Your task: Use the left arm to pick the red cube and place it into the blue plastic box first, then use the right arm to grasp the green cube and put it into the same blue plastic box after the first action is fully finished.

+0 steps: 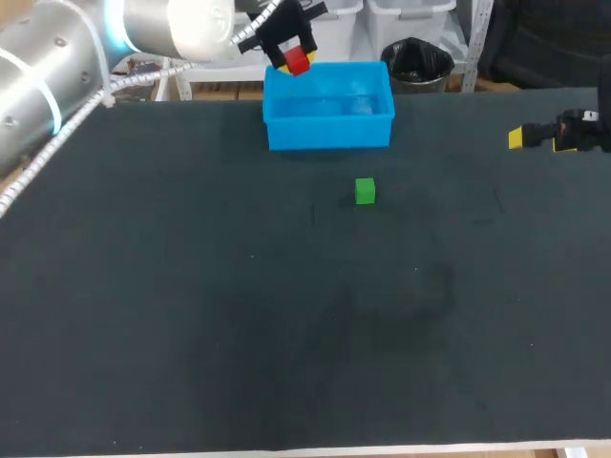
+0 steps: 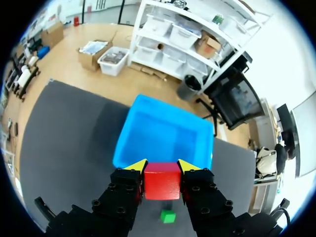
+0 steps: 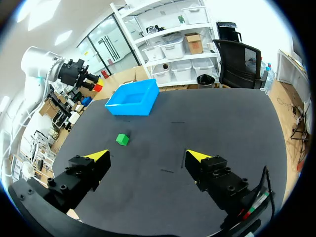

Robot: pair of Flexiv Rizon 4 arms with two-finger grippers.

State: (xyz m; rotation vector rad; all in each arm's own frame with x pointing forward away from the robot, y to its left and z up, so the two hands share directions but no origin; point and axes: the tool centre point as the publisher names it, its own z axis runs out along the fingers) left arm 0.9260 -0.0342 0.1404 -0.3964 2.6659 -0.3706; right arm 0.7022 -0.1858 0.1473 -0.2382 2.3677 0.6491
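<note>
My left gripper [image 1: 293, 55] is shut on the red cube [image 1: 297, 62] and hangs above the far left corner of the blue plastic box [image 1: 329, 107]. In the left wrist view the red cube [image 2: 162, 180] sits clamped between the yellow-tipped fingers of the left gripper [image 2: 162, 165], with the blue box [image 2: 165, 134] ahead and below. The green cube [image 1: 365, 191] rests on the table just in front of the box; it also shows under the left gripper as the green cube [image 2: 168, 216]. My right gripper [image 3: 147, 157] is open at the table's right side, and the green cube [image 3: 122, 139] lies ahead of it.
A dark mat [image 1: 286, 315] covers the table. The right gripper [image 1: 535, 136] shows at the right edge in the head view. The blue box [image 3: 132, 99] stands near the far edge, and my left arm [image 3: 74, 73] holds the red cube above it.
</note>
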